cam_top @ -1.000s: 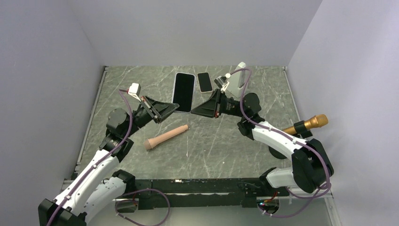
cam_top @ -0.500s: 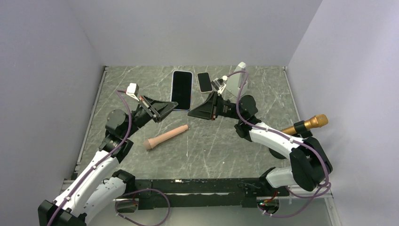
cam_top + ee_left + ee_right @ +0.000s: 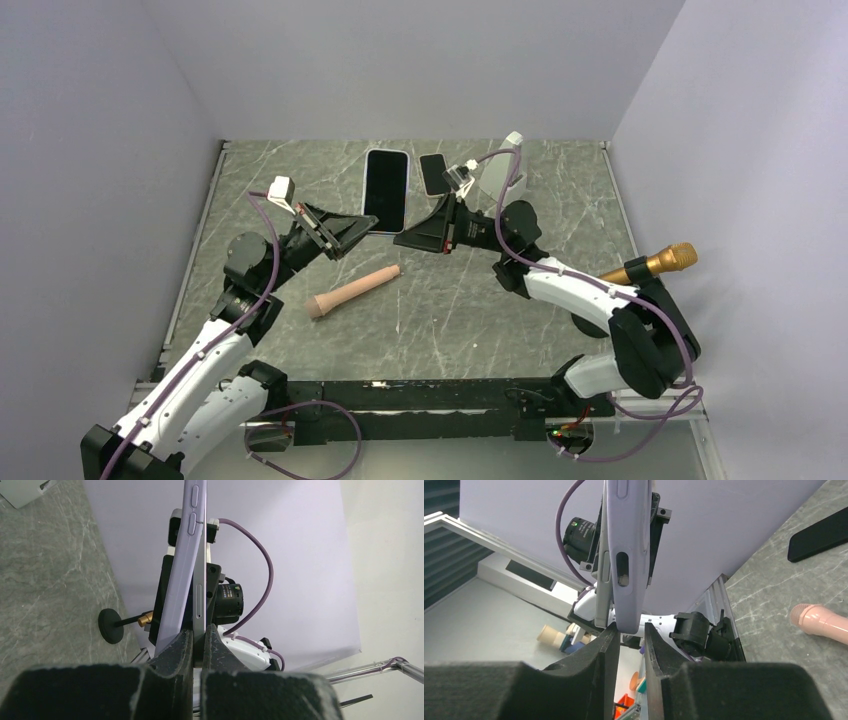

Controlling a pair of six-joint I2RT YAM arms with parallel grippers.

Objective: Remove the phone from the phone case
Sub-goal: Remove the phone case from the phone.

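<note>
A phone in a lavender case (image 3: 386,189) is held in the air between both grippers, screen up, above the back of the table. My left gripper (image 3: 370,228) is shut on the phone's silver edge (image 3: 200,600) in the left wrist view (image 3: 201,630). There the lavender case (image 3: 183,565) stands slightly off that edge. My right gripper (image 3: 402,238) is closing on the case's lavender edge (image 3: 626,550) in the right wrist view (image 3: 631,627). The phone's silver edge (image 3: 601,585) shows beside it.
A second, smaller black phone (image 3: 433,174) lies at the back, with a white box (image 3: 503,167) right of it. A pink handle-shaped object (image 3: 352,291) lies mid-table. A gold microphone (image 3: 652,266) on a black stand is at the right.
My right gripper has pushed a little to the left. The held phone and case have shifted slightly left and toward the back. The left arm has barely moved.
</note>
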